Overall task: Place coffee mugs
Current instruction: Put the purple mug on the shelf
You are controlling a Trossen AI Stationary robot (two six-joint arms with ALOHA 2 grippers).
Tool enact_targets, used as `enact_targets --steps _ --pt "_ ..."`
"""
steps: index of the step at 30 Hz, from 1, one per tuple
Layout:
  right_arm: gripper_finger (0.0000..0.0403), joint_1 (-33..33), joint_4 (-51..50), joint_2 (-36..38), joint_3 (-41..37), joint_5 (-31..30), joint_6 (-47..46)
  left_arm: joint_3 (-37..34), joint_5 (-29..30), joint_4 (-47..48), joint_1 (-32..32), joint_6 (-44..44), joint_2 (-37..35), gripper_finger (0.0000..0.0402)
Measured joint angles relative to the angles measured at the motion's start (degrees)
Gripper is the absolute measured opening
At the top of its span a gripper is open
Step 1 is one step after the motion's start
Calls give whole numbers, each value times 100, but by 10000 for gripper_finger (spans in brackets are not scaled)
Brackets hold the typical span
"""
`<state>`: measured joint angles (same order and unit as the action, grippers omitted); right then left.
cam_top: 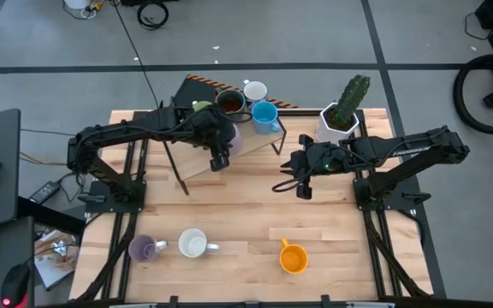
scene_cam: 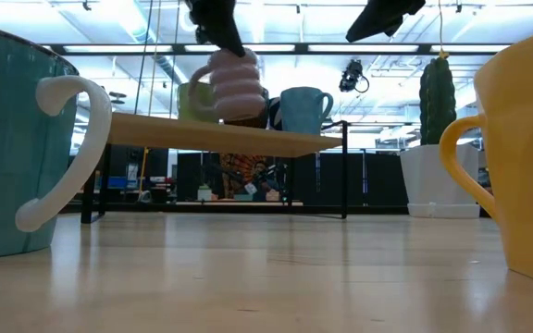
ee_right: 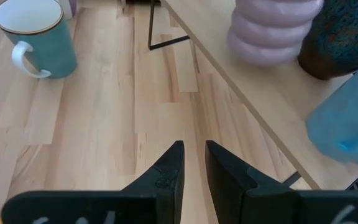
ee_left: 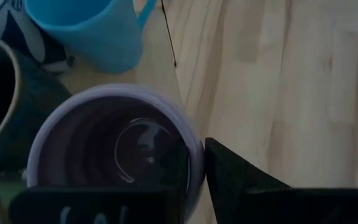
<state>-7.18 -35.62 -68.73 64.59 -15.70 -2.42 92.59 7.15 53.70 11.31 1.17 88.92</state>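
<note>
While the near half of the table [cam_top: 246, 218] lies mostly bare, mugs sit along its near edge: a purple mug [cam_top: 143, 249] far left, a white-rimmed teal mug [cam_top: 193, 244] just right of it, then open wood to the orange mug [cam_top: 293, 257] right of centre. At far centre a low shelf [cam_top: 197, 162] on thin black legs holds the rest.

L arm reaches in from the table's left, left gripper [cam_top: 220, 157] over the shelf's near-right part, fingers pinching the rim of a lilac ribbed mug [ee_left: 114, 155], one inside, one outside. Mug's base looks on the shelf, can't be sure. It's empty.

Beside it on the shelf: green mug [cam_top: 202, 107], dark brown mug [cam_top: 229, 102], white mug [cam_top: 255, 90], blue mug [cam_top: 265, 115].

R arm stretches from the right, right gripper [cam_top: 302, 187] above bare wood right of the shelf, fingers nearly together, holding nothing. Cactus pot [cam_top: 339, 122] stands far right.
</note>
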Motion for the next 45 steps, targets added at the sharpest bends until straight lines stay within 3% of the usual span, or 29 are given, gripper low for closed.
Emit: enact_targets --steps 12,18,31,45 --pt "71 2 56 0 1 17 263 272 -394 1034 -254 -360 -212 54" --pt "71 2 167 0 1 30 400 256 -131 1483 -387 -502 -370 54" --pt "71 10 352 0 3 54 564 -1144 -67 1423 -608 -995 -1694 54" --pt "71 13 384 0 3 83 601 -1245 -86 2052 -468 -309 -2605 54"
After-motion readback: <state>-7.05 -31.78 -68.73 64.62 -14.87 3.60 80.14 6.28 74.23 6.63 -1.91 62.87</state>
